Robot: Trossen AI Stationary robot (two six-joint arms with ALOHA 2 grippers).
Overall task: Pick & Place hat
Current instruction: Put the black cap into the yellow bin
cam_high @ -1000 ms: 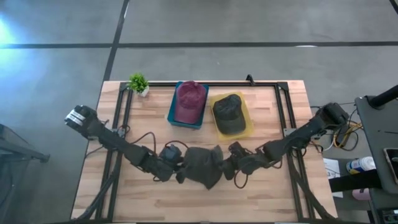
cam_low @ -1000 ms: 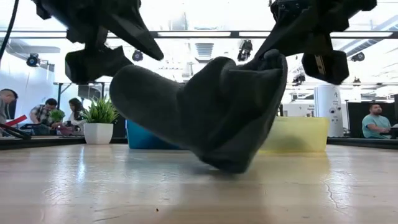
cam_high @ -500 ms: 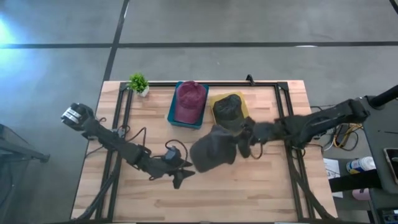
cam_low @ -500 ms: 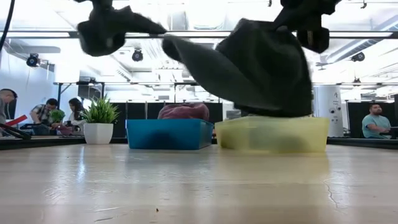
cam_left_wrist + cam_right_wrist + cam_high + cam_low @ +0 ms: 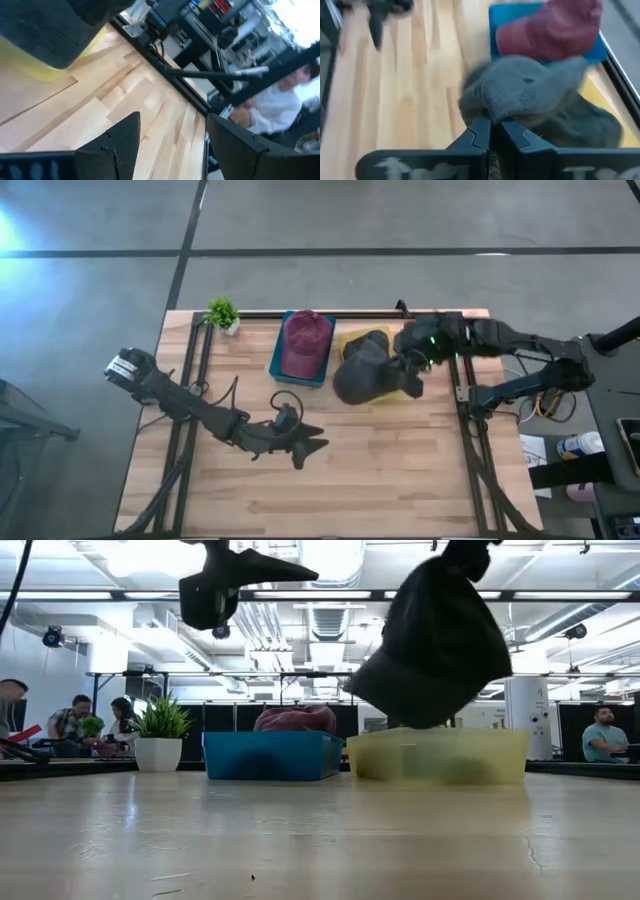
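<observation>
Dark grey fabric cap (image 5: 372, 375) hangs pinched by its edge in the right gripper (image 5: 495, 131), above the yellow plastic bin (image 5: 397, 388) that already holds another dark cap. Released off-centre, it could drape over the bin wall or slide onto the wooden table (image 5: 400, 470). The right wrist view shows the pinch. The left gripper (image 5: 312, 446), fingers spread and empty, waits mid-table.

Two dark jointed arms trailing black cables; a green light glows on the right arm (image 5: 432, 340).
</observation>
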